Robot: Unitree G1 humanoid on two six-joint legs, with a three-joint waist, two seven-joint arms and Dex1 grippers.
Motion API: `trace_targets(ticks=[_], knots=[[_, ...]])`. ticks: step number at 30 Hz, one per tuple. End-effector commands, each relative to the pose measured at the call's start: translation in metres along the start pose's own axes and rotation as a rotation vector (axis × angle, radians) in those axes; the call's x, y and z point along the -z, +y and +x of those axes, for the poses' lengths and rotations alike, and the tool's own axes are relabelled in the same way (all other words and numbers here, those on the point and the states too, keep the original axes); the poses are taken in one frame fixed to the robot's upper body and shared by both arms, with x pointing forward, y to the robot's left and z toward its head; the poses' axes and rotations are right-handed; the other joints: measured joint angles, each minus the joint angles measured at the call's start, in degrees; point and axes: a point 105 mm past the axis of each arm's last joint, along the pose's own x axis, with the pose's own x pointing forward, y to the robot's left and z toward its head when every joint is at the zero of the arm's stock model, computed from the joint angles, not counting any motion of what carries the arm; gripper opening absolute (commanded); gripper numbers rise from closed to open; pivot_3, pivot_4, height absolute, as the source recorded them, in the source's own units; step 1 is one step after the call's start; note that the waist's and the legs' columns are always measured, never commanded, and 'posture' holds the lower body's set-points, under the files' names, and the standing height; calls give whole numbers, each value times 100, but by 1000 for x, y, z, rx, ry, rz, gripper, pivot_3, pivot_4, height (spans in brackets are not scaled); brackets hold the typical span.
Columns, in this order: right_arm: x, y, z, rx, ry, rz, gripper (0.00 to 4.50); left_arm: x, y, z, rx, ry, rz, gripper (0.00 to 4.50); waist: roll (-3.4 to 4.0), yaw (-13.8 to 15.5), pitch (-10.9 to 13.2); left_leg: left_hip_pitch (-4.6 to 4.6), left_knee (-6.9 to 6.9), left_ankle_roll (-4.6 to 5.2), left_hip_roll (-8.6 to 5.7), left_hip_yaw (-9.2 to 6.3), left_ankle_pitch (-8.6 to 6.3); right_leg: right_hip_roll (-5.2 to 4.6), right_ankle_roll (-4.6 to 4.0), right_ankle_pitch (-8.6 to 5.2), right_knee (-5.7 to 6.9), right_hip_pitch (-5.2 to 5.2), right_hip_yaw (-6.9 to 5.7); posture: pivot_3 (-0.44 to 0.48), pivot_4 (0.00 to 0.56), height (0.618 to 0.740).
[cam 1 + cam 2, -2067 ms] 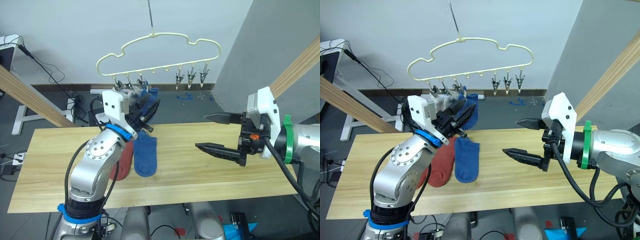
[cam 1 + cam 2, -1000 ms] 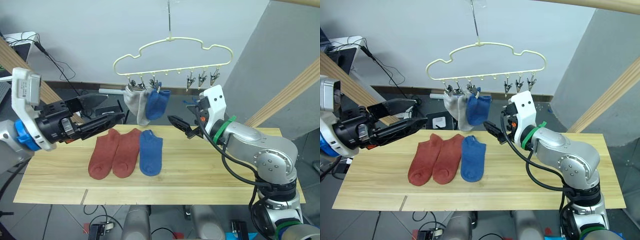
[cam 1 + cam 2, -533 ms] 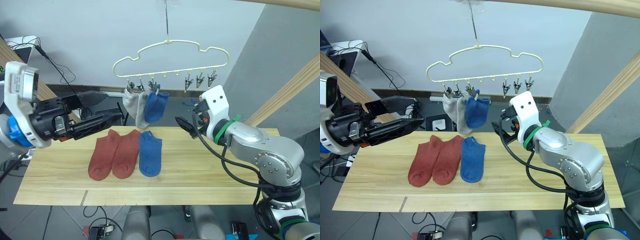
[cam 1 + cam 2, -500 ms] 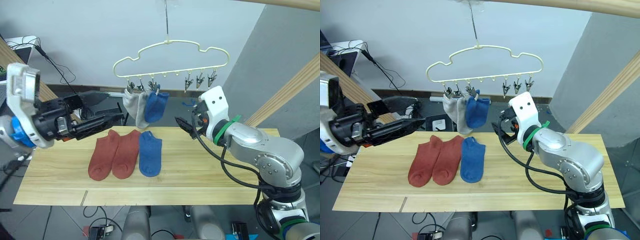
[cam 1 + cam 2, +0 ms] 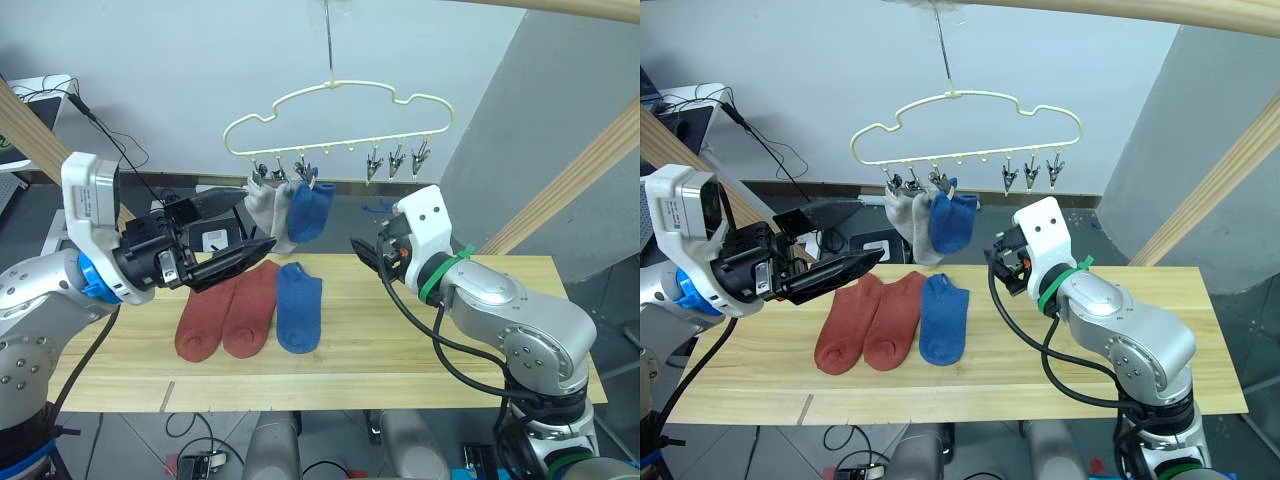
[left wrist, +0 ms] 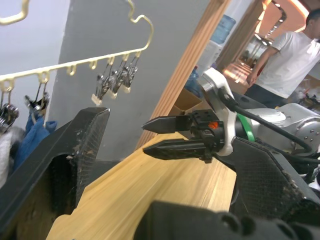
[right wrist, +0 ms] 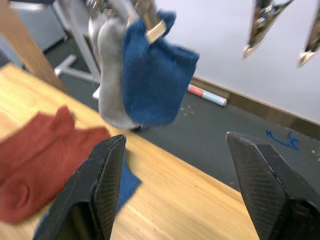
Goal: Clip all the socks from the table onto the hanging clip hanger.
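Three short knit socks lie side by side on the long worktop [image 5: 420,340] of light yellowish wood planks: two rust-red socks [image 5: 222,312] and, just to their right, one blue sock [image 5: 297,307]. Each lies with its long axis running from the near edge toward the far edge, cuff ends away from the robot. Above the far edge hangs the pale yellow cloud-shaped wire clip hanger [image 5: 338,118], where two light grey socks [image 5: 262,211] and a second blue sock [image 5: 311,211] hang from the leftmost silver clips; three clips [image 5: 396,160] at the right end are free.

The left gripper [image 5: 238,227] hovers above the cuff ends of the red socks, its black fingers spread wide and holding nothing, pointing across toward the middle. The right gripper [image 7: 170,160] sits above the far middle of the worktop, just right of the blue sock's cuff, its fingers also parted and empty, aimed at the hanging socks.

The lying socks are below and slightly nearer the robot than both sets of fingers. By my judgement the left arm is nearer the red pair, while the right is closer to the blue sock and the free clips.
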Motion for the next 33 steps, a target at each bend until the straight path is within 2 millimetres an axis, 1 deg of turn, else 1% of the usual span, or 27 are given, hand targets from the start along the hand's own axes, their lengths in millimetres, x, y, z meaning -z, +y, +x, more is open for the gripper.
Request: trace_targets(ticks=[1,2,5,6,7,8,18,24,31,33], knots=[[-10,-6,-4,52,-48,10,3350,-10,-3,1,35,-11,38,4500,0,-2,0,0,0,0,0,0,0,0,0,0,-1,0,0,-183,280,740],[-10,-6,-4,57,-49,14,3350,-10,-3,1,37,-10,38,4500,0,-3,0,0,0,0,-1,0,0,0,0,0,-1,1,0,-186,291,740],[-11,-6,-4,71,-57,21,3350,-9,-4,3,43,-4,44,4500,1,-4,1,0,-1,1,-1,1,0,-1,0,0,-3,1,0,-187,297,740],[-12,-5,-4,73,-59,25,3053,-9,-4,4,43,-5,43,4500,1,-5,1,0,-3,1,-1,0,0,-1,0,0,-3,0,0,-187,297,740],[-12,-5,-3,74,-60,28,2970,-9,-4,4,43,-7,42,4500,1,-6,1,0,-3,1,0,0,0,-1,0,0,-2,0,-1,-185,300,740],[-13,-4,-3,71,-62,26,2782,-9,-4,4,41,-8,46,4500,2,-6,1,0,-3,1,0,-1,0,-1,0,0,-2,0,-1,-186,302,740],[-18,0,0,73,-76,29,2782,-9,-3,5,34,-1,51,4500,6,-13,4,1,-3,1,0,-1,0,0,0,-1,-3,0,0,-180,317,740],[-35,-4,12,89,-124,31,2782,-11,-2,5,30,18,49,4500,16,-13,14,3,-3,1,0,0,0,0,1,-1,-3,1,0,-170,340,740],[-42,-8,18,94,-138,20,2782,-12,-3,6,28,26,48,4500,32,-1,29,2,-13,3,0,0,-1,0,-2,-4,-10,-1,0,-162,349,740],[-43,-10,20,99,-138,19,2400,-12,-3,5,21,26,47,4500,36,1,35,2,-14,3,0,0,-1,-1,-2,-4,-11,-1,0,-152,353,740]])
